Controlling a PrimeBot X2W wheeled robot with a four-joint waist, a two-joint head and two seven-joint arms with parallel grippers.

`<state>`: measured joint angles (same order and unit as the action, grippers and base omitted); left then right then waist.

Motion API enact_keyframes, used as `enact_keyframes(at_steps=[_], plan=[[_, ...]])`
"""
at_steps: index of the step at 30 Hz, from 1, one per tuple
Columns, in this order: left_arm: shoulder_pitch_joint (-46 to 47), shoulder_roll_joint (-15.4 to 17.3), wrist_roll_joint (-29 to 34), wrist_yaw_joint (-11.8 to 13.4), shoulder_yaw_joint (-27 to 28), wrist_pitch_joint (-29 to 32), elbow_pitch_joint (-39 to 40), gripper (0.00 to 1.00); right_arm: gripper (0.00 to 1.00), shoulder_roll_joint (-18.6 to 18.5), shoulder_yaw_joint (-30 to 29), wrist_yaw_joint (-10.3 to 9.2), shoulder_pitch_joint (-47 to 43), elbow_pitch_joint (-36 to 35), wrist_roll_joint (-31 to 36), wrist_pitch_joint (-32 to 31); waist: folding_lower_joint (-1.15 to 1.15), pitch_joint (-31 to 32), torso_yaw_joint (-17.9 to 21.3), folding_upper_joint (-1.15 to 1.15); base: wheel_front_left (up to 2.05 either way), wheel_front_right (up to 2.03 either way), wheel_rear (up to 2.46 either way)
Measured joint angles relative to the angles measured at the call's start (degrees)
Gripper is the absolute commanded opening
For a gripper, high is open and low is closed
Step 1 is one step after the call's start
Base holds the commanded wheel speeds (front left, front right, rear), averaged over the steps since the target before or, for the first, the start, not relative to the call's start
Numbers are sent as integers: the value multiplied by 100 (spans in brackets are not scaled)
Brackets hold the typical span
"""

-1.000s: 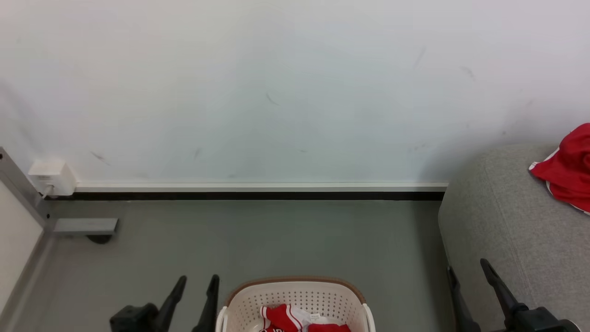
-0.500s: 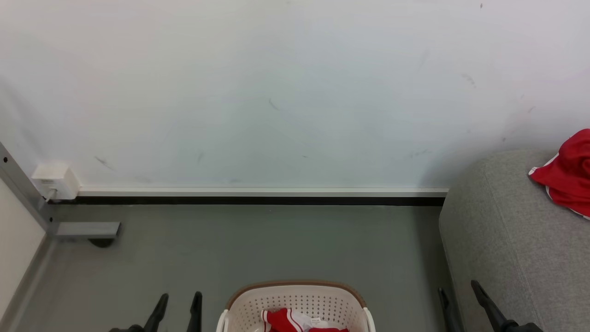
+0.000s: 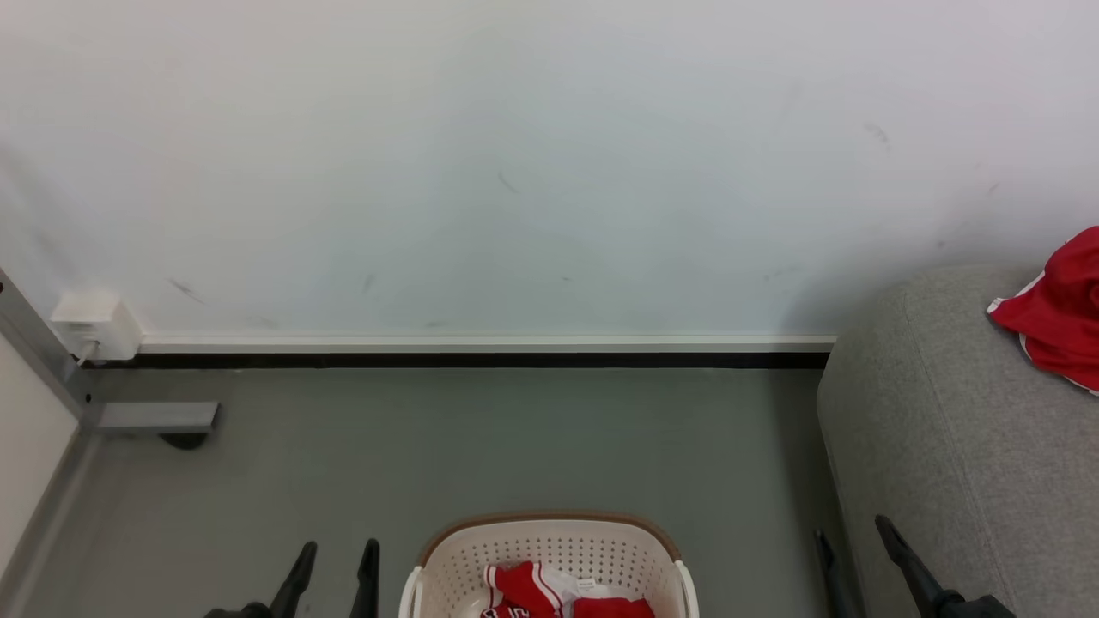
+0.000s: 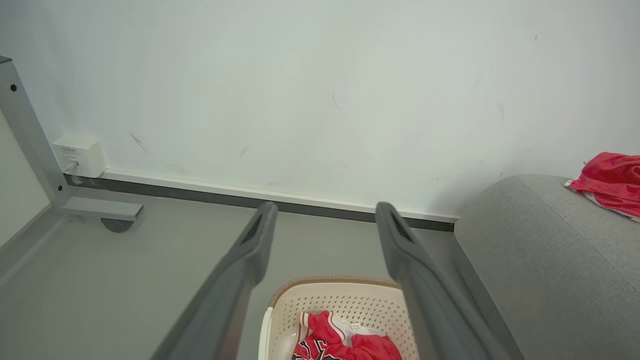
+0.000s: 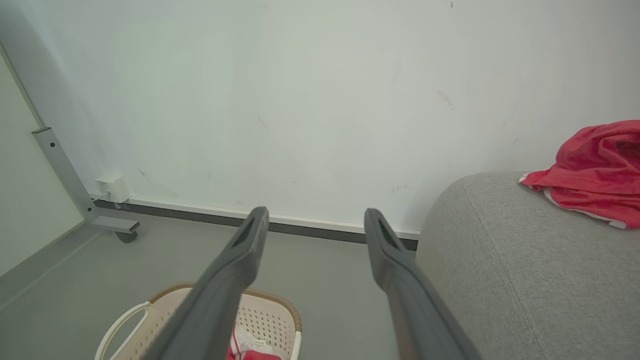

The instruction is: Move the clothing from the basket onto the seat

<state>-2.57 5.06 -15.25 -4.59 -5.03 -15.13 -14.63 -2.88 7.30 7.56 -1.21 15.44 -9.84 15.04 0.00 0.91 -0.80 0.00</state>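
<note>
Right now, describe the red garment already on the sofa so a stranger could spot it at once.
Find the big grey sofa beside the white wall. On its top lies a crumpled red garment with a white edge. Unlike the red clothing in the cream basket on the floor, it sits on upholstery, in no container.
</note>
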Motion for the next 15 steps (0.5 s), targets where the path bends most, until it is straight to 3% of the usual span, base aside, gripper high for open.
enact_keyframes(at_steps=[8, 15], plan=[[178, -65, 177, -104, 69, 0, -1, 100, 100, 0, -25, 0, 250, -154, 123, 0, 0, -256, 153, 0, 0, 0, 0], [941, -80, 402, -196, -181, 0, -119, 100, 100, -1, -170, 0, 909, -517, 291, 1, 0, -981, 276, 0, 0, 0, 0]])
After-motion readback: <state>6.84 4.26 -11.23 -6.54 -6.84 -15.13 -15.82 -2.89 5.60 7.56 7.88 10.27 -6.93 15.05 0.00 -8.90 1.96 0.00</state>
